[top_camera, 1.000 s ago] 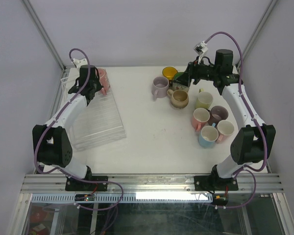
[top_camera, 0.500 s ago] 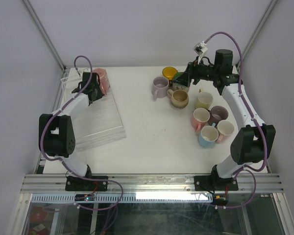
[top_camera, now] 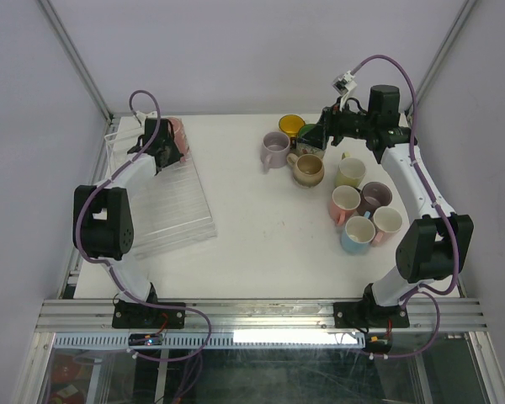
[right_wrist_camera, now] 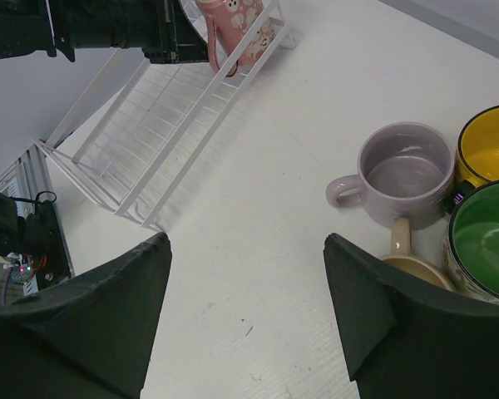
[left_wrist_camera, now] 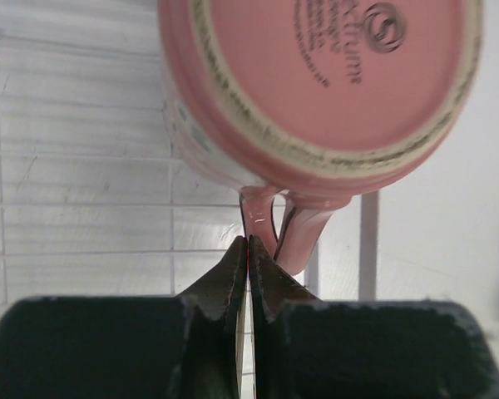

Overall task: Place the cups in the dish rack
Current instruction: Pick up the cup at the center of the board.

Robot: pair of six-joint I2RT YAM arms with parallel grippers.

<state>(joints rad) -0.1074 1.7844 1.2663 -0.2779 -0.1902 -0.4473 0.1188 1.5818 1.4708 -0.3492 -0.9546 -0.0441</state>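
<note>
Left end effector (left_wrist_camera: pixel 248 243) has closed; pink cup (left_wrist_camera: pixel 316 79) (stamped).

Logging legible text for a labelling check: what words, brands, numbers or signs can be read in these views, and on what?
"...ktrume" (only part of it can be read, uncertain): brand word printed on the underside of the pink mug, beside a round emblem, left wrist view.
Smaller lines printed beside that word: too blurred to read.
Top and right wrist views: no readable text.
</note>
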